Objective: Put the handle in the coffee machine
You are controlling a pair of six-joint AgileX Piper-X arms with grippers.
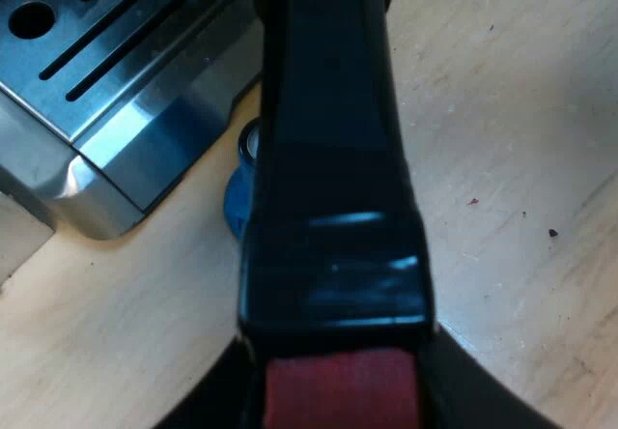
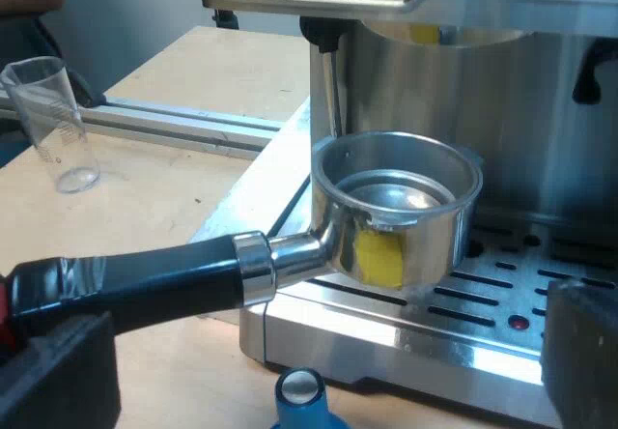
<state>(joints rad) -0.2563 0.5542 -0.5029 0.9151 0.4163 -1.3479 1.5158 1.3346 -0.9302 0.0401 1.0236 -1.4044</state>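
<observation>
gripping the holder (image 2: 396,207) with the left end effector (image 1: 338,405), closed on the red end of the dark handle (image 1: 333,158). holding the basket aloft just over the drip tray (image 2: 502,284), under the espresso machine (image 2: 541,110) head but apart from it, not yet locked in. long axis pointing straight out from the left end effector toward the machine's front. right end effector (image 2: 319,357) spread open and empty, low near the blue tamper (image 2: 301,400) on the worktop (image 1: 502,158). probably calling for a lift up into the head, then a twist, left arm's job.
</observation>
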